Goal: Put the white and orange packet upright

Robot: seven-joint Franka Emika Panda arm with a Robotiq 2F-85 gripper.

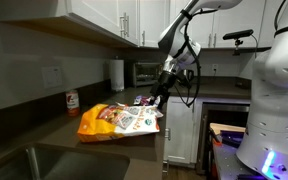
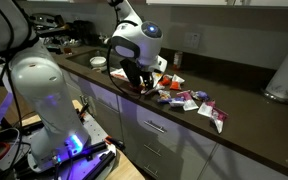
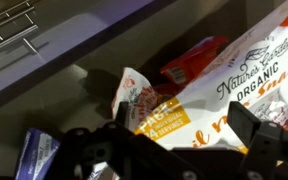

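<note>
The white and orange packet (image 1: 119,121) lies flat on the dark counter (image 1: 44,135), orange end toward the sink. In the wrist view it fills the right side (image 3: 229,85), showing "organic" lettering and an orange band. My gripper (image 1: 156,99) hangs over the packet's far end. In the wrist view its two fingers (image 3: 184,112) are open and stand on either side of the packet's edge, which lies between them. In an exterior view my gripper (image 2: 139,82) and arm hide most of the packet.
Several small snack packs (image 2: 189,99) lie scattered on the counter beside the packet. A red bottle (image 1: 72,101), a paper towel roll (image 1: 116,75) and a toaster oven (image 1: 144,72) stand by the wall. A sink (image 1: 29,165) is at the near end. The counter's front edge with drawers (image 2: 154,125) runs below.
</note>
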